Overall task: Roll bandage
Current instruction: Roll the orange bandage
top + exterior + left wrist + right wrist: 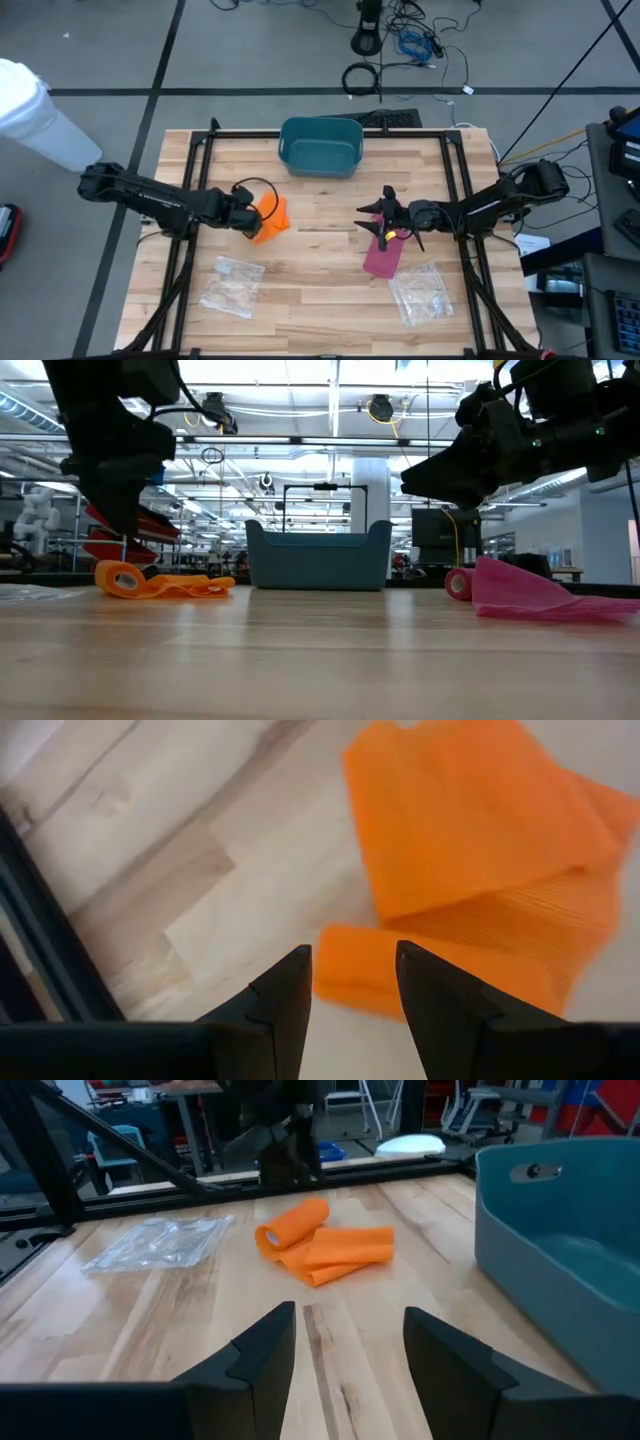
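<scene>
Left gripper (pixel 250 213): my fingers (pixel 285 995) stand apart with nothing between them, poised over the rolled end of the orange bandage (pixel 270 217). I hold them this way so the roll can sit in the gap once I come down on it.

Orange bandage: lies on the table (pixel 310 300) left of centre, partly rolled, its loose tail folded over itself beside the roll. In the low view the roll (pixel 122 578) rests on the wood with the tail trailing toward the middle. This is the one I judge to be in hand.

Right gripper (pixel 388 222): my fingers are parted and empty, raised above the table near the upper end of the pink bandage (pixel 383 255), pointing across at the left arm's work. I read this as waiting, kept clear of the cloth.

Pink bandage: flat on the table right of centre, a small roll started at one end (pixel 459 583); whether the gripper's tips brush it I cannot say from above, though the low view suggests they hang clear.

Teal bin (pixel 320 146): at the far edge, centred, probably where finished rolls go.

Plastic bags: one near each front corner (pixel 232 286), (pixel 422 295), clear and crumpled, set out of the rolling area.

Progress: early; both bandages mostly unrolled.
</scene>
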